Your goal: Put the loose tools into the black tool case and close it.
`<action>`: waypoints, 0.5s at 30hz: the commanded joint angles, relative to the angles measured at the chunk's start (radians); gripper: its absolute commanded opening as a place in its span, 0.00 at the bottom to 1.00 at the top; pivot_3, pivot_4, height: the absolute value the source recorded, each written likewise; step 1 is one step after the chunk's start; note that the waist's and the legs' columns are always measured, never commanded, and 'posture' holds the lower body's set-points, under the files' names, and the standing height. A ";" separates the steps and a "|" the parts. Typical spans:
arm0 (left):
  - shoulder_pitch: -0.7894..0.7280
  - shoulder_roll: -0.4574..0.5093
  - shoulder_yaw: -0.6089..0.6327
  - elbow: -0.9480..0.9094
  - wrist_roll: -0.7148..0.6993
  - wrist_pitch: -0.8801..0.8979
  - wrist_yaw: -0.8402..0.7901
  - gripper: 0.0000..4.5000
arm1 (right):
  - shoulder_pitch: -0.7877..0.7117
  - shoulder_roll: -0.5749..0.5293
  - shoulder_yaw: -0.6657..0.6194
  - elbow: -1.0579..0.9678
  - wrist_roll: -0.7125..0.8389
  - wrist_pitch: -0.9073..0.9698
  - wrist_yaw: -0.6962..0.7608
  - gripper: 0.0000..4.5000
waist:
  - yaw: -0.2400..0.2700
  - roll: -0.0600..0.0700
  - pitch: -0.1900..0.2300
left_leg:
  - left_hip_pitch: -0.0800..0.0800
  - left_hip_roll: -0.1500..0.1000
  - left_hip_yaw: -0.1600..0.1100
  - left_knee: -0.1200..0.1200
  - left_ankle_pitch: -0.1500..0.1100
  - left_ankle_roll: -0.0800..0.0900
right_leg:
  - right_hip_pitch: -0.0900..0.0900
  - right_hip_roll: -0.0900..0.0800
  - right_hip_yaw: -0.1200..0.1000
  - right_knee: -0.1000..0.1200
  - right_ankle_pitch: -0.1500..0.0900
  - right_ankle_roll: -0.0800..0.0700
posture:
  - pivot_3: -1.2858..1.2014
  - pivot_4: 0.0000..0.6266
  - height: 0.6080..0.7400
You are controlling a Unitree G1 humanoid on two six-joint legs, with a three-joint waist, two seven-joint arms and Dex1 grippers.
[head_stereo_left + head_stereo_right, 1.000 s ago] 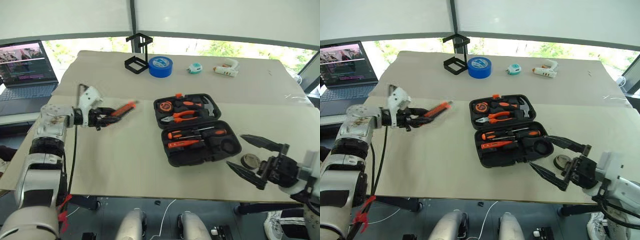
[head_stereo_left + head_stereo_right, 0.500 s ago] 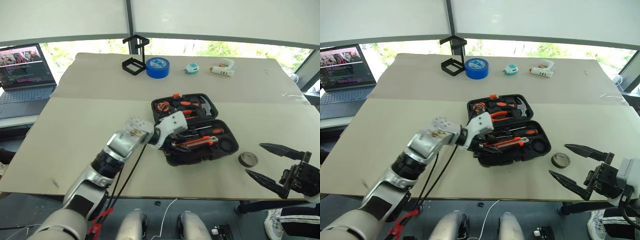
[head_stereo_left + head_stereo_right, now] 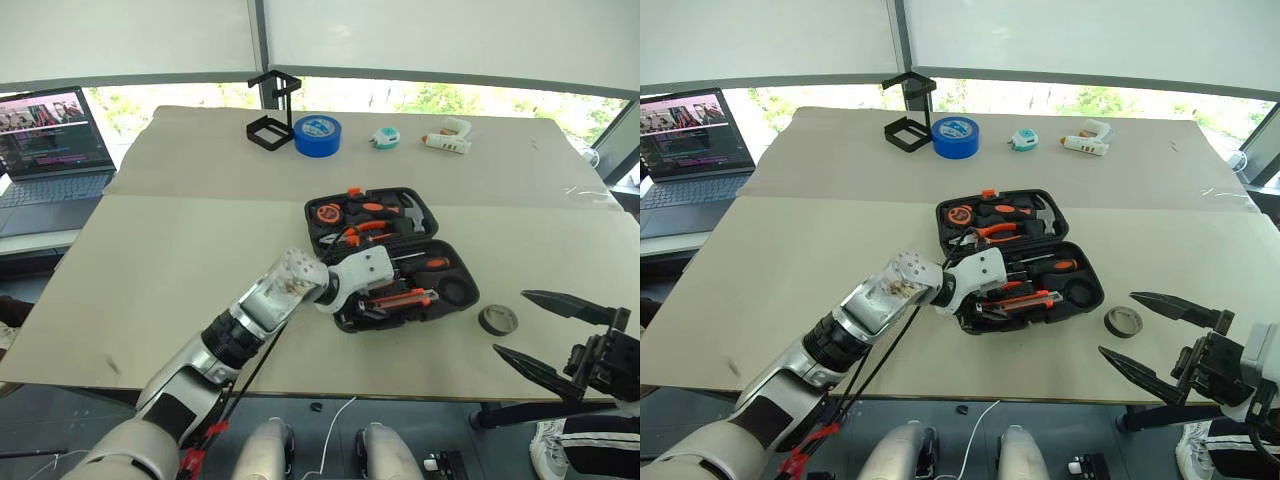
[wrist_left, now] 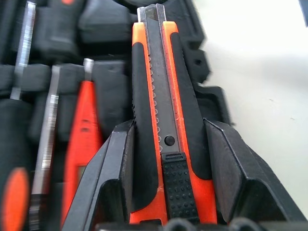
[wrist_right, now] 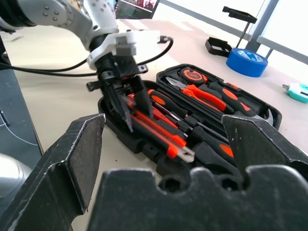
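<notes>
Item: orange-and-black plastic utility knife (image 4: pixel 162 120), which I saw clamped in my left gripper (image 4: pixel 166 159) over the open black moulded tool case (image 3: pixel 455 305); screwdrivers (image 4: pixel 48 139) lay slotted beside. Right gripper (image 3: pixel 545 335) spread, grey tape roll (image 3: pixel 497 319) near.

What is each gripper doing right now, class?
Left gripper: closed on the utility knife, over the black tool case.
Right gripper: open, holding nothing.

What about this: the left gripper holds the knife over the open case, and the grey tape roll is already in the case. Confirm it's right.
Not quite. The left gripper does hold the knife over the open case, but the grey tape roll is not in it: the left eye view shows it on the table beside the case, near the right gripper.
</notes>
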 commanded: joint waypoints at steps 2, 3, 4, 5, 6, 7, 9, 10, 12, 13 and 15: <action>0.000 -0.005 -0.026 -0.004 0.018 0.001 0.007 0.38 | -0.018 -0.002 -0.014 -0.023 0.016 0.007 -0.016 1.00 | 0.000 0.000 0.000 | 0.000 0.000 0.000 0.000 0.000 0.000 | 0.000 0.000 0.000 0.000 0.000 0.000 | 0.52 0.24 1.00; -0.001 -0.015 -0.018 -0.001 0.016 0.013 0.018 0.38 | -0.020 -0.002 -0.011 -0.024 0.016 0.008 -0.018 1.00 | 0.000 0.000 0.000 | 0.000 0.000 0.000 0.000 0.000 0.000 | 0.000 0.000 0.000 0.000 0.000 0.000 | 0.52 0.24 1.00; -0.001 -0.022 -0.011 0.000 0.013 0.019 0.025 0.38 | -0.023 -0.001 -0.009 -0.024 0.016 0.009 -0.020 1.00 | 0.000 0.000 0.000 | 0.000 0.000 0.000 0.000 0.000 0.000 | 0.000 0.000 0.000 -0.001 0.000 0.000 | 0.52 0.24 1.00; -0.001 -0.022 -0.010 0.001 0.017 0.018 0.030 0.38 | -0.025 0.000 -0.007 -0.024 0.016 0.009 -0.022 1.00 | 0.001 0.000 0.000 | 0.000 0.000 0.000 0.000 0.000 0.000 | 0.000 0.000 0.000 -0.001 0.000 0.000 | 0.52 0.24 1.00; 0.002 -0.022 -0.011 0.001 0.021 0.013 0.033 0.38 | -0.026 0.001 -0.007 -0.025 0.016 0.010 -0.022 1.00 | 0.001 0.000 0.000 | 0.000 0.000 0.000 0.000 0.000 0.000 | 0.001 0.000 0.000 -0.001 0.000 0.000 | 0.52 0.24 1.00; 0.004 -0.018 -0.014 -0.001 0.020 0.008 0.027 0.49 | -0.026 0.002 -0.006 -0.026 0.015 0.011 -0.022 1.00 | 0.003 0.000 0.000 | 0.000 0.000 0.000 0.000 0.000 0.000 | 0.001 0.000 0.000 -0.001 0.000 0.000 | 0.52 0.24 1.00; 0.015 -0.027 0.012 -0.019 -0.005 0.014 0.025 0.65 | -0.026 0.005 -0.005 -0.028 0.015 0.013 -0.024 1.00 | 0.003 0.000 0.000 | 0.000 0.000 0.000 0.000 0.000 0.000 | 0.001 0.000 0.000 -0.001 0.000 0.000 | 0.52 0.24 1.00; 0.017 -0.033 0.029 -0.026 -0.018 -0.002 0.022 0.75 | -0.026 0.005 -0.004 -0.029 0.015 0.014 -0.024 1.00 | 0.002 0.000 0.000 | 0.000 0.000 0.000 0.000 0.000 0.000 | 0.000 0.000 0.000 -0.001 0.000 0.000 | 0.52 0.24 1.00; 0.013 -0.042 0.062 -0.038 -0.045 -0.012 0.011 0.90 | -0.027 0.006 -0.003 -0.030 0.016 0.016 -0.025 1.00 | 0.001 0.000 0.000 | 0.000 0.000 0.000 0.000 0.000 0.000 | 0.000 0.000 0.000 -0.001 0.000 0.000 | 0.52 0.24 1.00; 0.011 -0.042 0.078 -0.046 -0.061 -0.024 -0.002 0.97 | -0.027 0.005 -0.002 -0.030 0.016 0.017 -0.026 1.00 | 0.001 0.000 0.000 | 0.000 0.000 0.000 0.000 0.000 0.000 | 0.000 0.000 0.000 -0.001 0.000 0.000 | 0.52 0.24 1.00; 0.000 -0.047 0.130 -0.059 -0.095 -0.056 -0.008 0.97 | -0.030 0.004 -0.001 -0.027 0.016 0.018 -0.028 1.00 | 0.002 0.000 0.000 | -0.001 0.000 0.000 0.000 0.000 0.000 | 0.000 0.000 0.000 -0.001 0.000 0.000 | 0.52 0.24 1.00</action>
